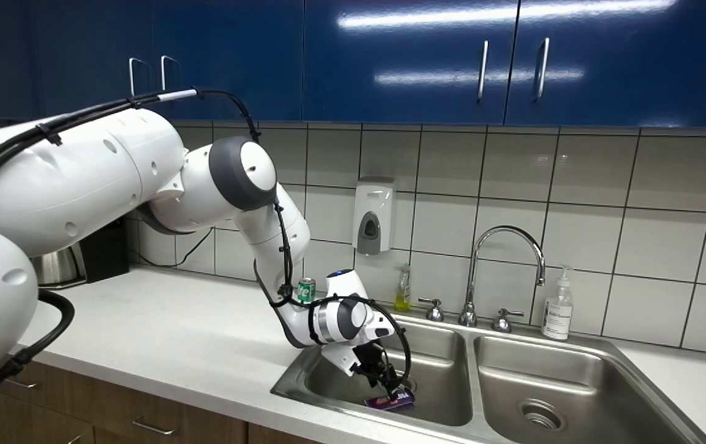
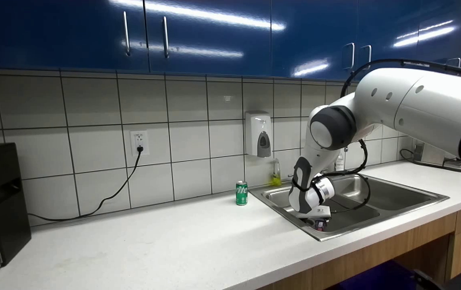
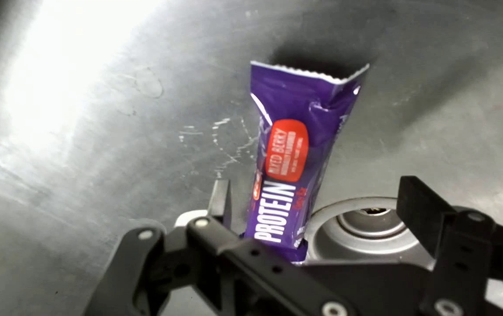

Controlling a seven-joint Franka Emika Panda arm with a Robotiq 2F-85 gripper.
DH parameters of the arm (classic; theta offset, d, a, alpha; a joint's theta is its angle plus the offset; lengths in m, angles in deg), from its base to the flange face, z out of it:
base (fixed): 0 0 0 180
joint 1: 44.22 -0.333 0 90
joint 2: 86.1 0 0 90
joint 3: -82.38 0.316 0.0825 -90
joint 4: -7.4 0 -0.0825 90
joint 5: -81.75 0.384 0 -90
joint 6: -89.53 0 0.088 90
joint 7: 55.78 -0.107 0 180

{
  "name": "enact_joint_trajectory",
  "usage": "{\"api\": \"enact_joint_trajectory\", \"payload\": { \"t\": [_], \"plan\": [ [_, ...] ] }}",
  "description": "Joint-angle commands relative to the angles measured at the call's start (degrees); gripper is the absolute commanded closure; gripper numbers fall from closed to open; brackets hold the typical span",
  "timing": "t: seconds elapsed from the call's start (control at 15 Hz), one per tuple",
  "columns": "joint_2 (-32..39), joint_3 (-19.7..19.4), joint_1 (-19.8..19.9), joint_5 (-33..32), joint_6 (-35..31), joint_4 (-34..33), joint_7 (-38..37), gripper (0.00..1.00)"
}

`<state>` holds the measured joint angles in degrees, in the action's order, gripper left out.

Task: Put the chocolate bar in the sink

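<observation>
The protein bar (image 1: 383,402) in its purple wrapper lies on the floor of the left basin of the sink (image 1: 445,370), beside the drain. It fills the middle of the wrist view (image 3: 286,158), and a small part of it shows in an exterior view (image 2: 319,225). My gripper (image 3: 316,199) reaches down into this basin with its fingers wide open. The near end of the bar lies between the fingers, closer to the left finger in the wrist view, with a gap to the right finger. Part of that near end is hidden behind a finger link.
A green can (image 2: 241,193) stands on the counter beside the sink. A faucet (image 1: 470,290), a yellow soap bottle (image 1: 402,288) and a white pump bottle (image 1: 558,308) stand along the sink's back edge. The right basin (image 1: 541,370) lies beyond a steel divider.
</observation>
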<state>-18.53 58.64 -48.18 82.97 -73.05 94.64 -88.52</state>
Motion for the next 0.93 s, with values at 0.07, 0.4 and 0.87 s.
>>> {"api": "enact_joint_trajectory", "payload": {
  "t": [0.07, 0.4, 0.87],
  "plan": [
    [-0.79, 0.1, -0.23, 0.81, 1.77, -1.07, 1.44, 0.0],
    [-1.9, -1.32, -1.76, 0.7, 1.3, -0.59, 0.4, 0.0],
    [-4.72, -3.77, -4.36, -0.27, 2.17, 0.46, 0.56, 0.0]
  ]
}}
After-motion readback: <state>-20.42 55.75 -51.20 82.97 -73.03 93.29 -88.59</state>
